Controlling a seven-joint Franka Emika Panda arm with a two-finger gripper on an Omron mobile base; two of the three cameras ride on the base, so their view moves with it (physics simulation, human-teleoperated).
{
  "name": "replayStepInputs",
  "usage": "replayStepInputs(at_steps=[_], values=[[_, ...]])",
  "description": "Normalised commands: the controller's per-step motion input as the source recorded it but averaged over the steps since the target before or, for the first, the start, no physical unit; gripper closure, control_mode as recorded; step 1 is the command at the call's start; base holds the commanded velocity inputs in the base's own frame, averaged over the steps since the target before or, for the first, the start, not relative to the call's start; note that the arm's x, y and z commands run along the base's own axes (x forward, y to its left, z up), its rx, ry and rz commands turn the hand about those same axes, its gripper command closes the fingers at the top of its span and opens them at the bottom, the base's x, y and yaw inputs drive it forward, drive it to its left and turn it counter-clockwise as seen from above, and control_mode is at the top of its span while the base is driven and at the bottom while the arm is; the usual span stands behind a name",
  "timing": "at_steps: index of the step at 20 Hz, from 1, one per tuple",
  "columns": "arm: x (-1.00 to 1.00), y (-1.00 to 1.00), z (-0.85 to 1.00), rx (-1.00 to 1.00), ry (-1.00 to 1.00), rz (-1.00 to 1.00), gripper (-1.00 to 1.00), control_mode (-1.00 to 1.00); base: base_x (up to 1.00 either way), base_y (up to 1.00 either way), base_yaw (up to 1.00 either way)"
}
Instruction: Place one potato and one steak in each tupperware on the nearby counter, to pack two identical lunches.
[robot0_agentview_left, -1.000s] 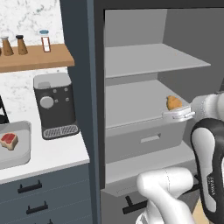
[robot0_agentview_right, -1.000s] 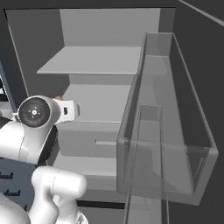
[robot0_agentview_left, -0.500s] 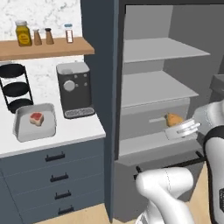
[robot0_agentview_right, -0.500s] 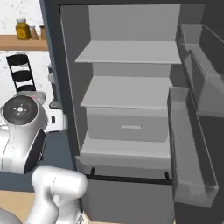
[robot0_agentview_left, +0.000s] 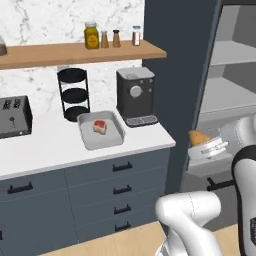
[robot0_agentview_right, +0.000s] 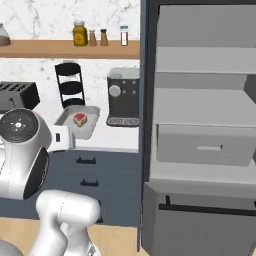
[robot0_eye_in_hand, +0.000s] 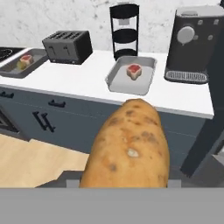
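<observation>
My gripper (robot0_agentview_left: 206, 146) is shut on a brown potato (robot0_agentview_left: 198, 137), held in the air to the right of the counter (robot0_agentview_left: 45, 146), in front of the open fridge. In the hand view the potato (robot0_eye_in_hand: 129, 146) looms large in the foreground. Beyond it, a grey tupperware (robot0_eye_in_hand: 120, 83) sits on the counter (robot0_eye_in_hand: 74, 81) with a steak (robot0_eye_in_hand: 134, 70) inside. A second tupperware (robot0_eye_in_hand: 37, 56) at the far left holds a steak (robot0_eye_in_hand: 26, 57) and a potato (robot0_eye_in_hand: 19, 65). The near tupperware (robot0_agentview_left: 90, 142) and its steak (robot0_agentview_left: 100, 126) lie left of the gripper.
A coffee machine (robot0_agentview_left: 135, 96) stands at the counter's right end. A black tiered rack (robot0_agentview_left: 74, 94) is behind the tupperware and a toaster (robot0_agentview_left: 14, 116) to the left. A wooden shelf (robot0_agentview_left: 75, 50) carries jars. The open fridge (robot0_agentview_right: 200, 130) is on the right.
The whole picture has shifted: the base has swung from the fridge toward the counter. The potato stays in the gripper.
</observation>
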Motion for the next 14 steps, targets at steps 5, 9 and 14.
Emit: replayStepInputs(at_steps=[5,9,14], values=[[0.00,0.00,0.00,0.00,0.00,0.00,1.00,1.00,0.93,0.85,-0.01],[0.00,0.00,0.00,0.00,0.00,0.00,1.00,1.00,1.00,0.34,0.00],[0.36,0.10,-0.34,-0.03,0.12,0.00,1.00,-1.00,0.34,0.06,0.00]])
